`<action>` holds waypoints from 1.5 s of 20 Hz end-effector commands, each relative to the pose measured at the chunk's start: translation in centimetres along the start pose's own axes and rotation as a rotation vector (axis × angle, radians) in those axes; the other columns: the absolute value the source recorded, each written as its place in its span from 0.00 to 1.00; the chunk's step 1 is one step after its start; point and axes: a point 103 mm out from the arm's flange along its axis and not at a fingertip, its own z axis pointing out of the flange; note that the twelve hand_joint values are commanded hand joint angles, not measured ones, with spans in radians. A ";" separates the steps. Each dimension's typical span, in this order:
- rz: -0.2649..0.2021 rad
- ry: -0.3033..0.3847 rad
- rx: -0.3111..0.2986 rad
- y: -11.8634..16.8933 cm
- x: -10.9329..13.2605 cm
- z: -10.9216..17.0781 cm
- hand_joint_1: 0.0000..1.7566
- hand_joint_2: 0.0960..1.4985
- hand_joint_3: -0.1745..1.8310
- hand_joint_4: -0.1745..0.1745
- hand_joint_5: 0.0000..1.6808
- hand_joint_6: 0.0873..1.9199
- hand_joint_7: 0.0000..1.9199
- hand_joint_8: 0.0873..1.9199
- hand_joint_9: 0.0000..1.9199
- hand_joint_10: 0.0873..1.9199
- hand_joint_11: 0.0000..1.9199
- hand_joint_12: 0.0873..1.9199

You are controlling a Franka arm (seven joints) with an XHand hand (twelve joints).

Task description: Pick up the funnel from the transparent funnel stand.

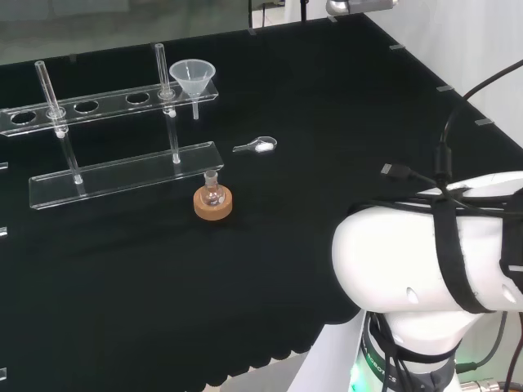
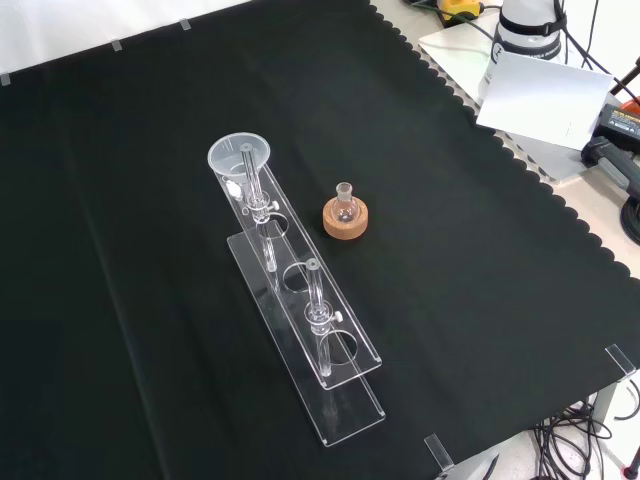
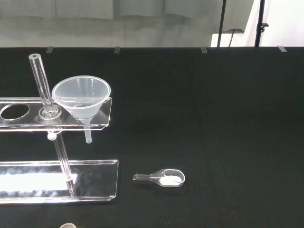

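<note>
I find no text, label, number or sign that I can read anywhere on my bench, neither on the funnel (image 3: 81, 97) nor on its clear stand (image 3: 97, 122).

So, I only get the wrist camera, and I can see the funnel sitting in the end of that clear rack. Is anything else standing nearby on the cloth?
Observer: Yes. In the head view a small round flask stands on a cork ring, just in front of the funnel stand.
Operator: Is the ring touching the stand?
Observer: No. The front view shows a strip of black cloth between them.
Operator: And does the rack go on much past my picture?
Observer: It does. In the head view its upper shelf runs on to the left with more round holes that hold nothing; the funnel sits at the right end.
</note>
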 end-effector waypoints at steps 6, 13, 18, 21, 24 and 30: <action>0.002 0.001 -0.010 0.0 -0.2 0.1 0.00 0.76 0.31 0.54 0.15 0.00 0.00 0.22 0.07 0.31 0.03 0.70; 0.014 0.001 0.005 0.8 -0.5 0.7 0.00 0.77 0.31 0.54 0.16 0.00 0.00 0.23 0.07 0.31 0.03 0.70; 0.020 0.014 -0.007 1.6 -0.4 1.2 0.00 0.77 0.30 0.54 0.16 0.00 0.00 0.23 0.07 0.31 0.03 0.70; 0.022 0.006 0.016 2.4 -0.2 1.4 0.00 0.77 0.30 0.54 0.16 0.00 0.00 0.23 0.07 0.31 0.03 0.70; 0.013 -0.007 0.040 4.4 0.7 2.5 0.00 0.77 0.30 0.54 0.16 0.00 0.00 0.23 0.08 0.31 0.03 0.70; -0.030 -0.005 0.035 8.4 2.2 3.7 0.00 0.77 0.29 0.53 0.16 0.00 0.01 0.23 0.08 0.31 0.03 0.70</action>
